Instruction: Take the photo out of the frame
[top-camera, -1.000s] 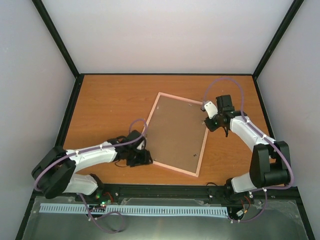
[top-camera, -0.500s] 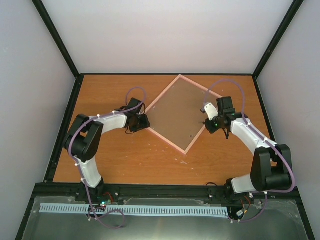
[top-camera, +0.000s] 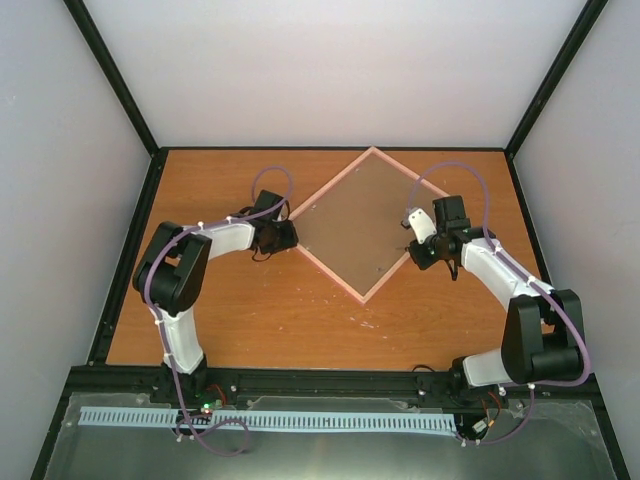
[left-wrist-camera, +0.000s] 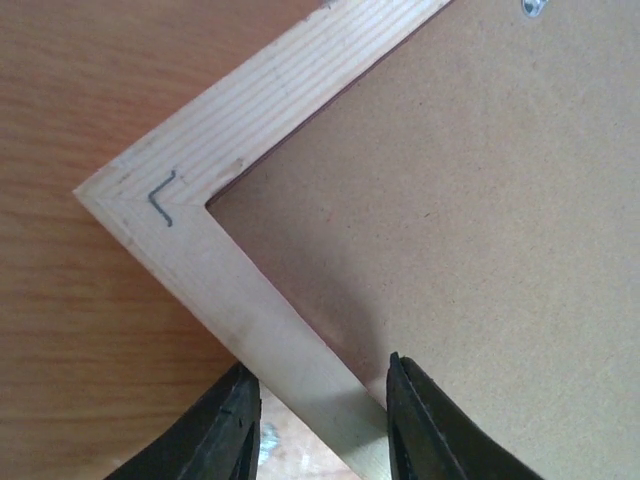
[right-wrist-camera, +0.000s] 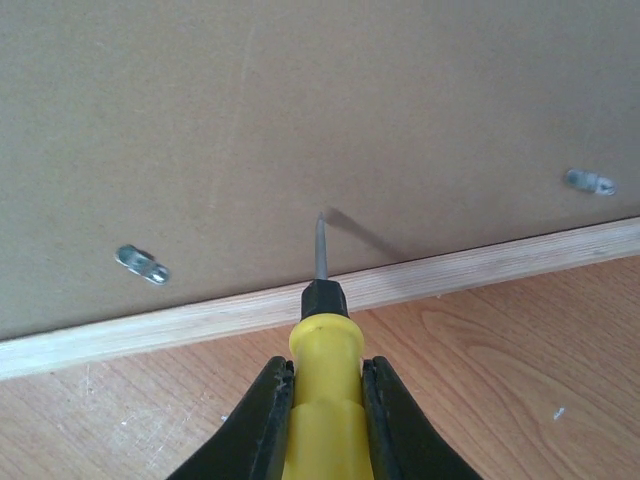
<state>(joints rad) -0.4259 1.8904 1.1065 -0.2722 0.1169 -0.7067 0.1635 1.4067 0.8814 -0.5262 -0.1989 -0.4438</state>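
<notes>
Frame (top-camera: 327, 270) lies back-up, turned like a diamond, on the far half of the orange wood-grain counter (top-camera: 230, 320), with the brown backing board (top-camera: 365, 225) in it. Pale walls (top-camera: 330, 70) and black posts (top-camera: 110, 75) enclose the space. The left gripper (top-camera: 284, 236) has its jaws partly apart astride the frame's rail near a corner; I cannot tell whether they pinch it. The right gripper (right-wrist-camera: 328, 385) has its jaws clamped on a yellow-handled screwdriver (right-wrist-camera: 321, 335), its tip at the board.

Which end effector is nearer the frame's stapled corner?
Left. The left end effector straddles the edge of the frame just beside the stapled corner; the right end effector, holding a screwdriver, is at the opposite side.
</notes>
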